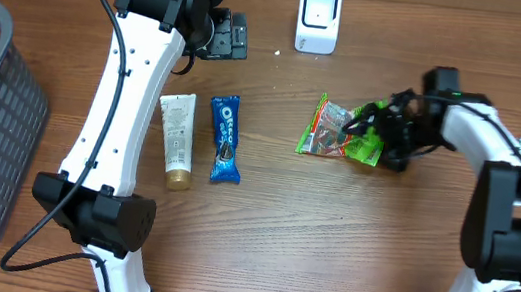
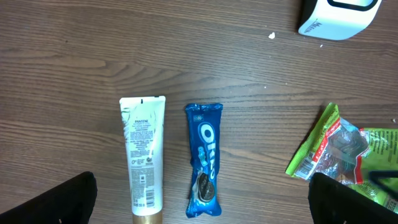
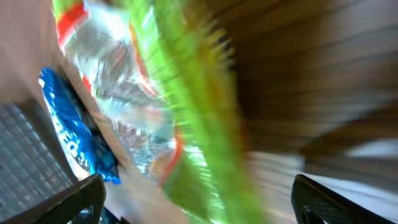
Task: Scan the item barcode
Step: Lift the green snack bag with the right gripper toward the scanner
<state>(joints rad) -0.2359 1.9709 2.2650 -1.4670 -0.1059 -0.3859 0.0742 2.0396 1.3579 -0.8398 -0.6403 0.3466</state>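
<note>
Fingers spread, the right gripper (image 1: 380,132) sits over one end of the green snack bag (image 1: 332,135), lying on the desk (image 1: 328,246) near the white scanner (image 1: 318,17); the left gripper (image 1: 227,36), beside the scanner, also gapes wide.

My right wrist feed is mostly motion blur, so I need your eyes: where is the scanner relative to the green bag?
Observer: The scanner stands near the far edge of the table, beyond the green bag and slightly to its left.
Operator: I can make out an Oreo pack. Anything else lying there?
Observer: A cream tube lies just left of the Oreo pack, parallel to it, gold cap toward the near edge.
Operator: And the left hand?
Observer: The left hand hangs open, left of the scanner, holding nothing.
</note>
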